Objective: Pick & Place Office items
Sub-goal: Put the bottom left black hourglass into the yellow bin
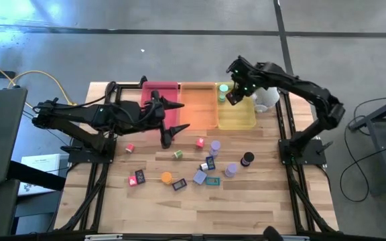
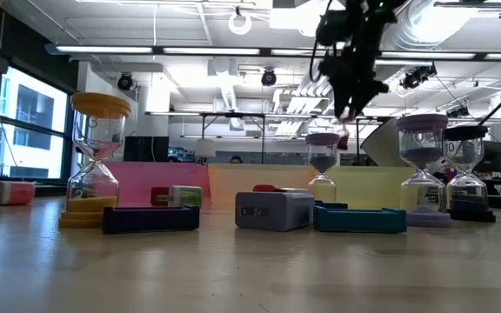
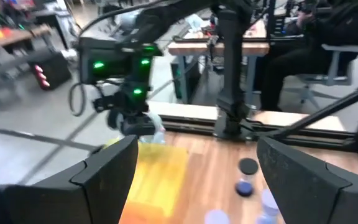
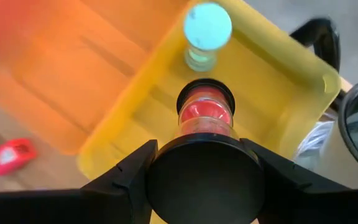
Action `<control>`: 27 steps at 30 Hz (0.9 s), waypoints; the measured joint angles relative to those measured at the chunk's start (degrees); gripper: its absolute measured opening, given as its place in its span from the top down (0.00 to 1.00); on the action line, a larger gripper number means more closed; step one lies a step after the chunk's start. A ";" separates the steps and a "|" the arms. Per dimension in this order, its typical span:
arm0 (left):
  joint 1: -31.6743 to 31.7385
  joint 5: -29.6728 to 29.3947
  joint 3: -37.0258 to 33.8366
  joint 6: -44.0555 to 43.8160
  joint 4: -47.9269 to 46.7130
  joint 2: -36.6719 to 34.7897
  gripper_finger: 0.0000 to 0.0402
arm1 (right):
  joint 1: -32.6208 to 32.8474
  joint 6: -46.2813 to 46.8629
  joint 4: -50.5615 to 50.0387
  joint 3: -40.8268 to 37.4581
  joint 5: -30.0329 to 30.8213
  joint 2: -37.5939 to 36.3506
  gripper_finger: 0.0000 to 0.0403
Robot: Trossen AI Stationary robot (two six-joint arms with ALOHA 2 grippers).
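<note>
STEP: red-sand hourglass (image 4: 205,115) was held clamped in right tool (image 4: 204,180) over yellow tray (image 4: 291,74) at counter's 1 o'clock | NEXT: it should be lowered beside the green hourglass (image 4: 207,31), then let go | left tool (image 3: 191,180) was apart, waiting near 11 o'clock

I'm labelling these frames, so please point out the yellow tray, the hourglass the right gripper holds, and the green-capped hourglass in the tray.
yellow tray (image 4: 291,68), right wrist view, its far rim.
black-capped hourglass (image 4: 205,115), right wrist view, its red middle.
green-capped hourglass (image 4: 207,26), right wrist view, its round cap.
</note>
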 joint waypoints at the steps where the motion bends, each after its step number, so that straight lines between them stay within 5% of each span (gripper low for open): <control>1: 0.00 0.41 0.00 -1.07 -0.36 0.01 0.20 | -0.38 -0.07 -0.62 0.00 -0.01 0.73 0.52; 27: 0.00 2.24 0.00 0.21 -4.99 0.00 0.20 | -6.74 -7.52 5.98 -0.04 1.10 13.60 0.52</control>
